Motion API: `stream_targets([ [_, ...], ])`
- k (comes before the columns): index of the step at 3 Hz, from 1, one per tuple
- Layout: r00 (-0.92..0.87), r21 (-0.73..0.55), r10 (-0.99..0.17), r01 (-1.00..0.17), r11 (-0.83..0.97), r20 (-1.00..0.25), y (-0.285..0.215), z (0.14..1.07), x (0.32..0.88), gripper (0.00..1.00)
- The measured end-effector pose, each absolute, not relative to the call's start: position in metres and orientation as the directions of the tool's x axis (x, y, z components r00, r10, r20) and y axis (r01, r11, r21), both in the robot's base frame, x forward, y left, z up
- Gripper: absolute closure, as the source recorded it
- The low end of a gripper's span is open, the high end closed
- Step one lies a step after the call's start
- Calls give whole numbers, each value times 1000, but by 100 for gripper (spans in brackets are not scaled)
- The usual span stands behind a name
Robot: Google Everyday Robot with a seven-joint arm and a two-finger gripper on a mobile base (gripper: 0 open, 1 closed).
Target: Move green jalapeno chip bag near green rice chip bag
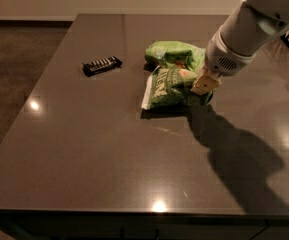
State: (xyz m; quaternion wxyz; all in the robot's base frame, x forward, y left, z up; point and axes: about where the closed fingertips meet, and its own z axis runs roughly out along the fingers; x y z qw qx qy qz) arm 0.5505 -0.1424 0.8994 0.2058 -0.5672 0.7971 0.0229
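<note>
- Dim, warm light; lamp glare spots on glossy table.
- Gripper, clamped on green jalapeno chip bag at its right end, throws dark shadow toward the near right.

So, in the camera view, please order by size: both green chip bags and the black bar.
1. green jalapeno chip bag, gripper at its right edge.
2. green rice chip bag, close; it lies farther back, so unsure.
3. black bar, clearly smallest.

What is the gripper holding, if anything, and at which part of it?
The gripper holds the olive-green chip bag by its right end, right beside the lime-green bag.
</note>
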Motion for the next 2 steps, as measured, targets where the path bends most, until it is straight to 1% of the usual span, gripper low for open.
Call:
stream_targets([
  [1,-345,-212,-876,-879,428,-338,-163,897,565,83],
  [2,-392,-213,-857,-855,474,-335,-172,895,571,59],
])
